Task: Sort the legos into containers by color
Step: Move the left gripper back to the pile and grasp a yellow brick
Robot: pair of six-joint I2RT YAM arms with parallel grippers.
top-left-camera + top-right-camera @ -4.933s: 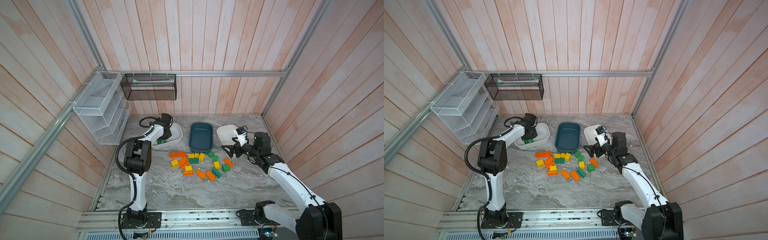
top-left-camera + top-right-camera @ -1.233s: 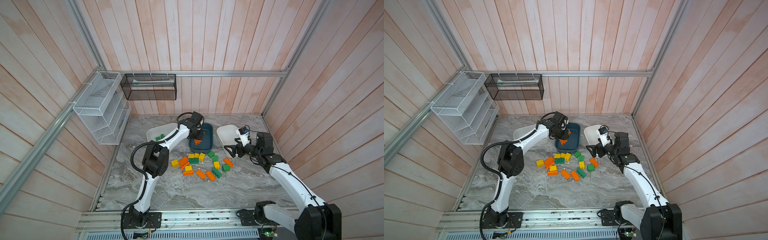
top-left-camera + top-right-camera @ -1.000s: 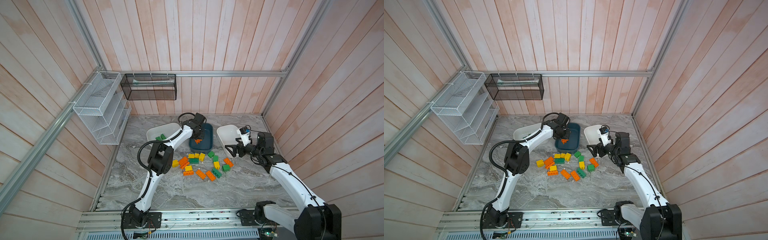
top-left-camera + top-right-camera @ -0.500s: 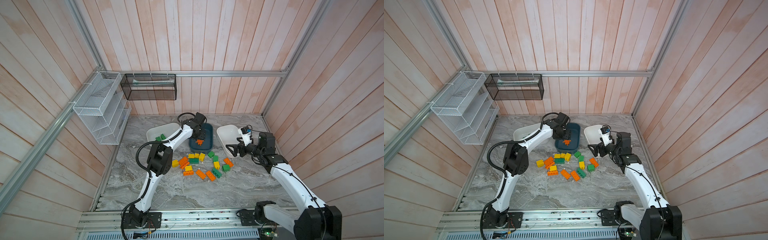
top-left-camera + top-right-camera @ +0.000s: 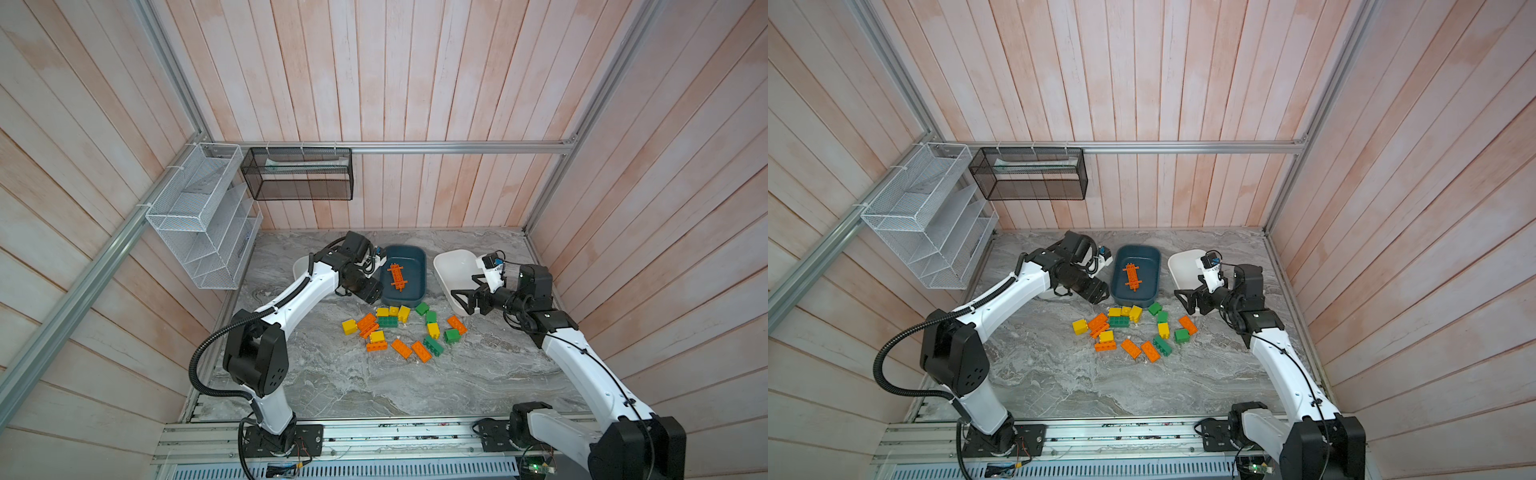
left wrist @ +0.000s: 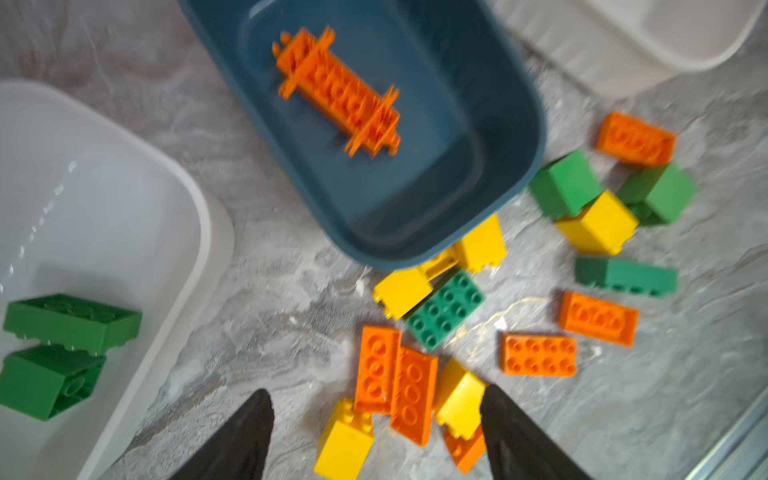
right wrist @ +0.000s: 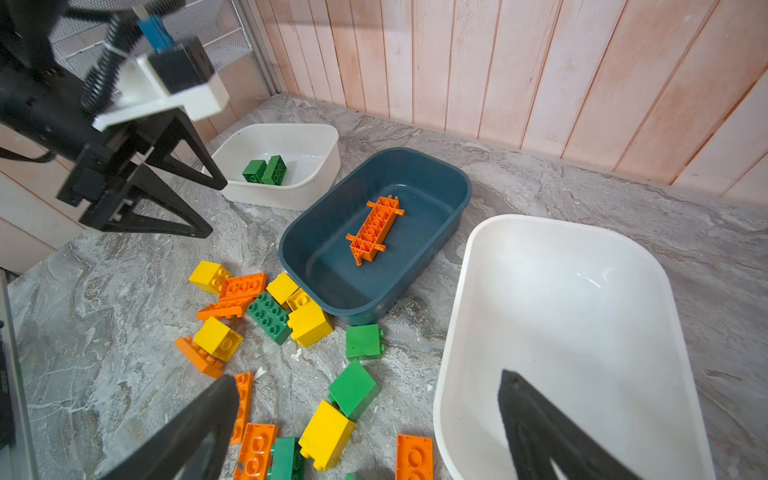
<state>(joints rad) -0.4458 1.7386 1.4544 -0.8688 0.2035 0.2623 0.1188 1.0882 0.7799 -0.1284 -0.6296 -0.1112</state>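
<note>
Grey marbled counter (image 5: 332, 374), pale plank walls on three sides.

Nearest: the loose legos (image 5: 401, 348) lie in a scatter at mid-counter, with orange, yellow and green mixed and several touching.

Right jaws: wide apart, nothing between them. They hang over the near rim of the right white tub (image 5: 453, 266) — in the right wrist view one finger sits over the tub and the other over the scatter.

Left jaws: apart and holding nothing, just beside the near left corner of the teal tub (image 5: 415, 291), above the counter.

The teal tub sits between the two white ones and holds one long orange piece (image 5: 398, 277), lying flat and slightly askew.

Left white tub (image 7: 316, 174): two green bricks (image 7: 266, 170) side by side, touching. In both top views the left arm (image 5: 299, 295) hides most of it.

Farthest, on the walls — white wire rack (image 5: 199, 216) and black mesh basket (image 5: 299, 174).
</note>
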